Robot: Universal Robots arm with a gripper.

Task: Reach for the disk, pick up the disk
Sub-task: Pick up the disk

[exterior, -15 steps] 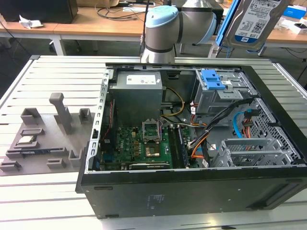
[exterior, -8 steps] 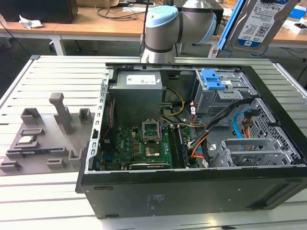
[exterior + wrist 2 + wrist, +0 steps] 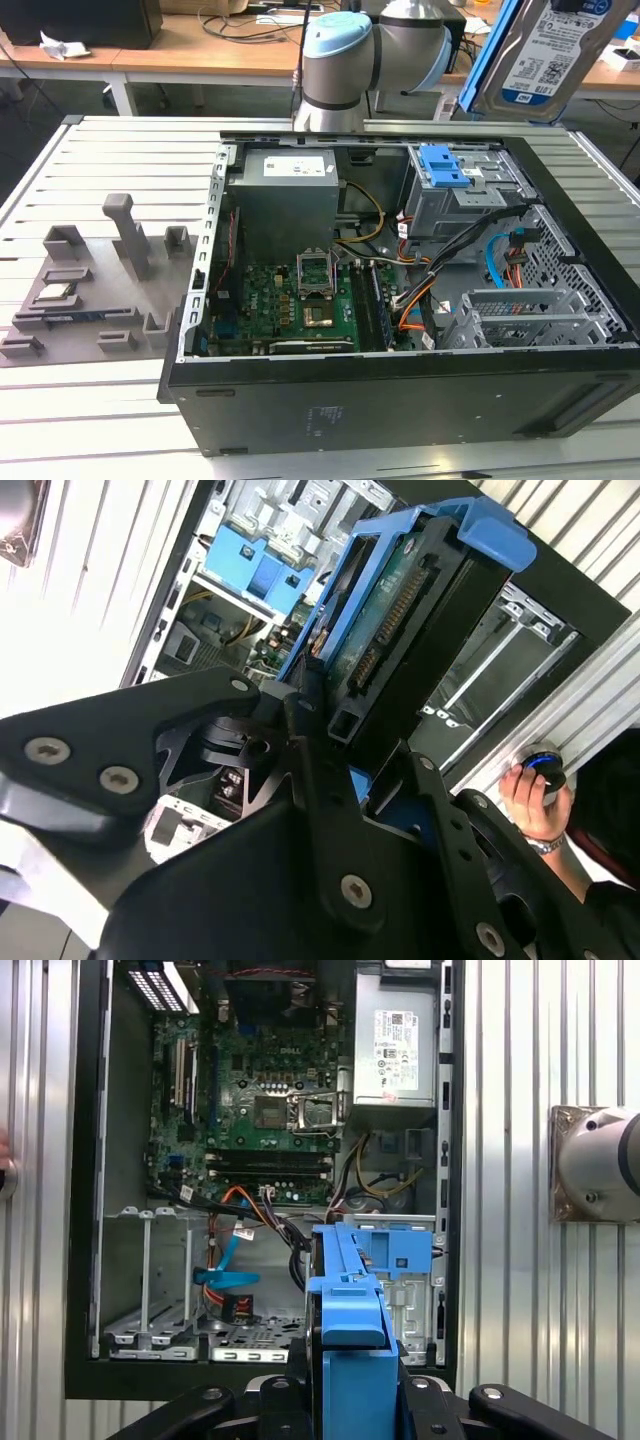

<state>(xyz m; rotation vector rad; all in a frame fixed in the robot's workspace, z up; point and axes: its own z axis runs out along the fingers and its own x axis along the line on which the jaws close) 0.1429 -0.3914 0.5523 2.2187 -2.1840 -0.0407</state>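
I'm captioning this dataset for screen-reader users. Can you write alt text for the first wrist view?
The gripper holds the disk edge-on in its blue bracket, above an open computer case lying on a slatted metal table. Inside are the motherboard, power supply and orange and blue cables.

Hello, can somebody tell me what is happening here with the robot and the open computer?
The robot arm is holding the disk, a hard drive in a blue bracket, up in the air above the open computer case. In both wrist views the gripper is shut on the disk's bracket. The drive cage with its blue latch sits below inside the case. A person's hand rests on a knob beside the table.
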